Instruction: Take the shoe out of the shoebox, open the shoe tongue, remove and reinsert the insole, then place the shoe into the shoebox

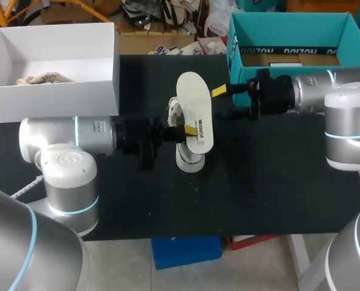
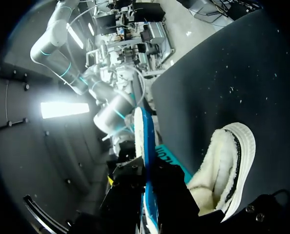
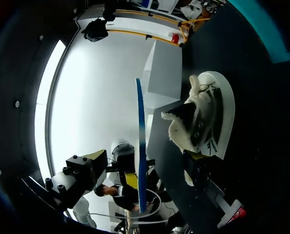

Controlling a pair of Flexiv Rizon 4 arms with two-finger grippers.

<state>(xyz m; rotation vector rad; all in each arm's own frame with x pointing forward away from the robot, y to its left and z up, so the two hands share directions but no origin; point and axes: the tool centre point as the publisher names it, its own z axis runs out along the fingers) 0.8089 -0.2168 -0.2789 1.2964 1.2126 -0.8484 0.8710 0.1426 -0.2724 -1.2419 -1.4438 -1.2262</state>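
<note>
A white insole (image 1: 195,109) with a blue underside is held flat above the middle of the table. My left gripper (image 1: 189,130) is shut on its near end. In the left wrist view the insole (image 2: 144,146) rises edge-on from between the dark fingers of the left gripper (image 2: 146,195). The white fleece-lined shoe (image 1: 185,159) lies on the black table below the insole, beside the left gripper. My right gripper (image 1: 223,102) is open just right of the insole. In the right wrist view the insole (image 3: 141,146) is between the spread fingers (image 3: 89,168), untouched, with the shoe (image 3: 203,117) beside it.
An open white shoebox (image 1: 101,66) stands at the back left with a second pale shoe (image 1: 43,77) inside. A teal cardboard box (image 1: 289,33) stands at the back right. The black table (image 1: 277,182) is bare in front of both arms.
</note>
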